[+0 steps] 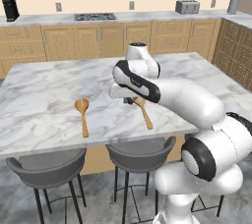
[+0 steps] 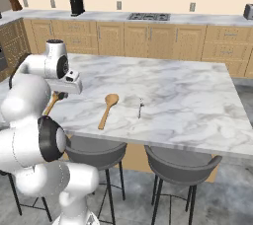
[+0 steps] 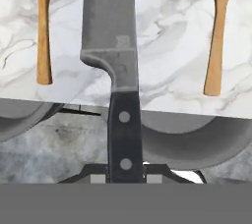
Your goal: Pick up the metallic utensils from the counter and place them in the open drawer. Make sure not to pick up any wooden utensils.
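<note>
1. Simulated kitchen. A white robot arm reaches over the counter (image 1: 44, 100), a broad white marble slab w/ grey veins, bar stools (image 1: 47, 166) tucked under its near edge.
2. The gripper (image 3: 126, 171) pinches the knife (image 3: 110, 36) by the black handle, both fingertips pressed against the handle's sides. Hand view looks onto the blade's flat side, so the grey steel runs up the picture, point off the top of the frame.
3. Knife appears lifted off the marble: handle sits over the counter's near edge, w/ stool seats and floor visible below it. Held by the handle, probably b/c that is the thickest part to grip.
4. Two wooden spoons lie flat on the counter, one (image 3: 43, 26) on each side of the blade (image 3: 219, 31), apart from it. They stay put, being the wooden utensils to avoid.
5. The thin silver fork-like piece (image 2: 140, 106) lies on the marble near the front edge, well apart from the hand, beside a spoon (image 2: 107, 109). Not yet collected.
6. Judgement: first metal utensil in hand, carry to drawer next.
</note>
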Tool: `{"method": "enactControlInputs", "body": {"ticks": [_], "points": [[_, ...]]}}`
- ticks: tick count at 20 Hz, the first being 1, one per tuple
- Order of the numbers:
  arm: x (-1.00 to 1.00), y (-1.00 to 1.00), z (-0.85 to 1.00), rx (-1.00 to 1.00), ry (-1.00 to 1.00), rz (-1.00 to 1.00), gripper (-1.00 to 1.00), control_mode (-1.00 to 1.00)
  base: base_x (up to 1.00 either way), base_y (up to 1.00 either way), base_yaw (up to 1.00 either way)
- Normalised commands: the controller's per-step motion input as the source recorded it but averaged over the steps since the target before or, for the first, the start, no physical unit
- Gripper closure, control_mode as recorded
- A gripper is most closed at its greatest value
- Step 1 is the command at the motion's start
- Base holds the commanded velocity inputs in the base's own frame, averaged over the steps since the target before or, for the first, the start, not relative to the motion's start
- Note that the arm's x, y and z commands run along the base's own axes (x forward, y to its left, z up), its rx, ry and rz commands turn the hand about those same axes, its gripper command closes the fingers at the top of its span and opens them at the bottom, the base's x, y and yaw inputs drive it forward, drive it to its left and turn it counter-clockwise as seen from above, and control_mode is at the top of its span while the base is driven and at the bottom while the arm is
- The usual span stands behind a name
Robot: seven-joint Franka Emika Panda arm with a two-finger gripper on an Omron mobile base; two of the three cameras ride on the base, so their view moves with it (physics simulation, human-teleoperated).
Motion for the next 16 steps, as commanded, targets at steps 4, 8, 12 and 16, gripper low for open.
{"method": "enactControlInputs", "body": {"ticks": [4,8,12,16], "points": [[-1.00,-0.58,0.54,0.00,-0.15,0.05,1.00,-1.00,0.00,0.00,0.00],[-1.00,-0.34,0.25,0.02,-0.24,0.00,1.00,-1.00,0.00,0.00,0.00],[-1.00,-0.34,0.25,0.02,-0.18,0.00,1.00,-1.00,0.00,0.00,0.00],[-0.84,-0.35,0.43,0.00,-0.04,0.00,1.00,-1.00,0.00,0.00,0.00]]}}
